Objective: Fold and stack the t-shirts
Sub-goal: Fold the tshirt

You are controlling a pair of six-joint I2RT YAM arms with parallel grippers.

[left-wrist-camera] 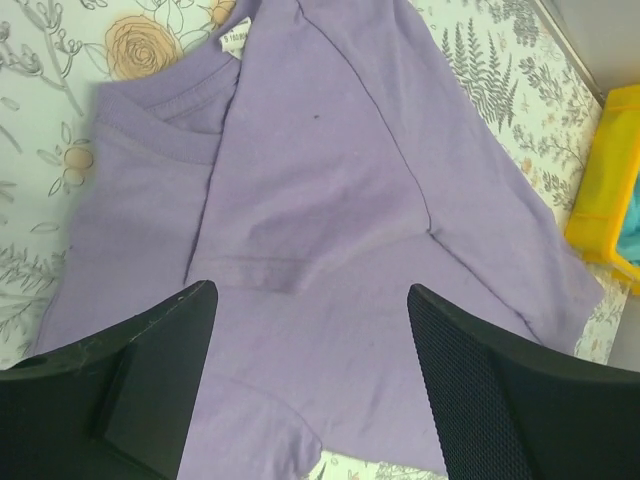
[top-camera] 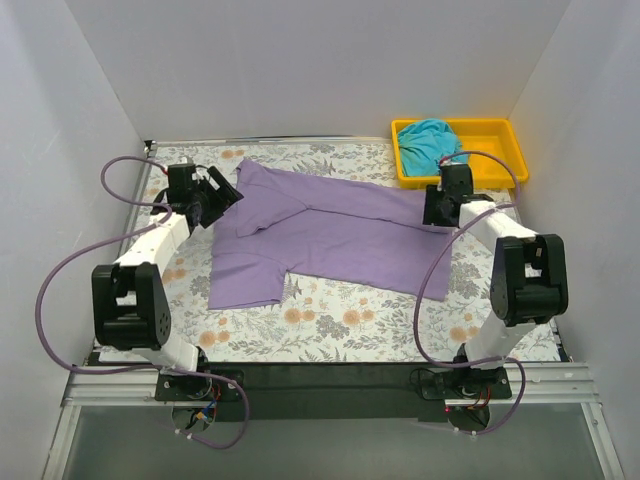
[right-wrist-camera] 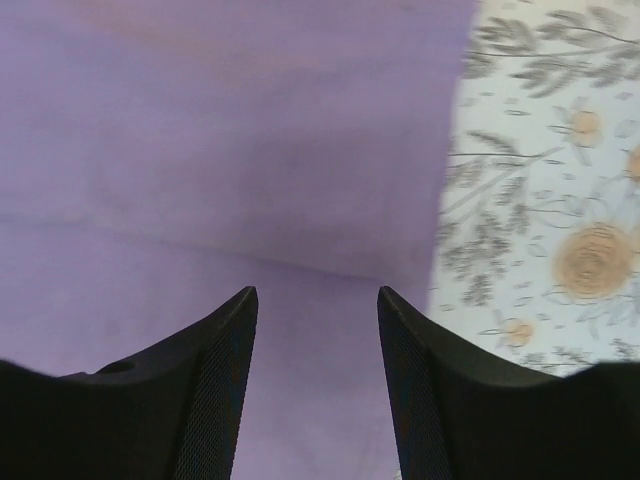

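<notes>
A lavender-purple t-shirt (top-camera: 320,240) lies across the middle of the flowered table, folded lengthwise, collar toward the left. Its collar and white label (left-wrist-camera: 236,38) show in the left wrist view. My left gripper (top-camera: 222,192) hovers open over the collar end (left-wrist-camera: 310,290), nothing between its fingers. My right gripper (top-camera: 437,212) stands open above the shirt's right hem (right-wrist-camera: 316,295), also holding nothing. A teal-turquoise t-shirt (top-camera: 430,143) lies crumpled in the yellow tray (top-camera: 500,140) at the back right.
The yellow tray's corner (left-wrist-camera: 610,215) shows at the right of the left wrist view. White walls close in the table on the left, back and right. Flowered cloth (top-camera: 330,325) lies bare in front of the shirt.
</notes>
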